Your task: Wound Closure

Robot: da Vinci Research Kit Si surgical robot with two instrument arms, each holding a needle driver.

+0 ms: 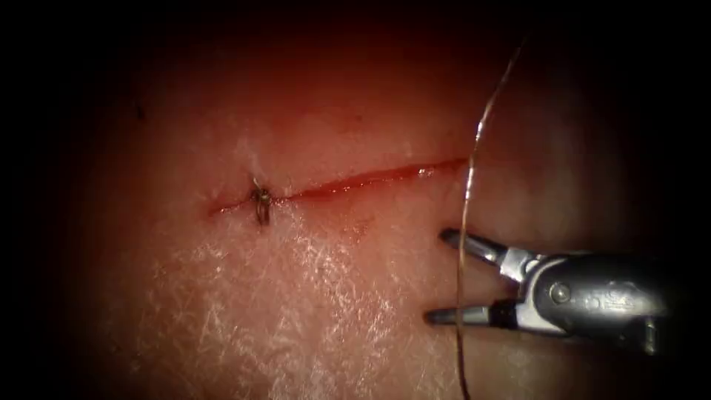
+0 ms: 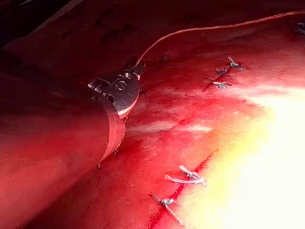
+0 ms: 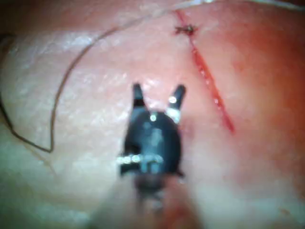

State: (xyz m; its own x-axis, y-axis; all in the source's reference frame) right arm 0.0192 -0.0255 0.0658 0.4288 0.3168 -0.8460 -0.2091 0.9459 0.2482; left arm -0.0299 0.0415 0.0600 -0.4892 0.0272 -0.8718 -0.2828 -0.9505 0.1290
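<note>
The tissue point(image 1: 318, 296) carries a long red cut point(image 1: 355, 180) with one tied stitch point(image 1: 261, 200) near its left end. My right tool point(image 1: 437, 276) comes in from the right, below the cut's right end, with its jaws wide open and nothing in them. The thread point(image 1: 466, 192) runs steeply down the picture and crosses the open jaws near their tips. In the right wrist view the right tool point(image 3: 158, 89) stands open beside the cut point(image 3: 205, 76) and the stitch point(image 3: 186, 29). In the left wrist view my left tool point(image 2: 136, 66) is shut on the thread point(image 2: 190, 29).
Red fluid lines the cut. A slack loop of thread point(image 3: 52, 114) lies on the tissue near the right tool. The left wrist view also shows several tied stitches with cut ends point(image 2: 190, 175) along another cut point(image 2: 224, 71).
</note>
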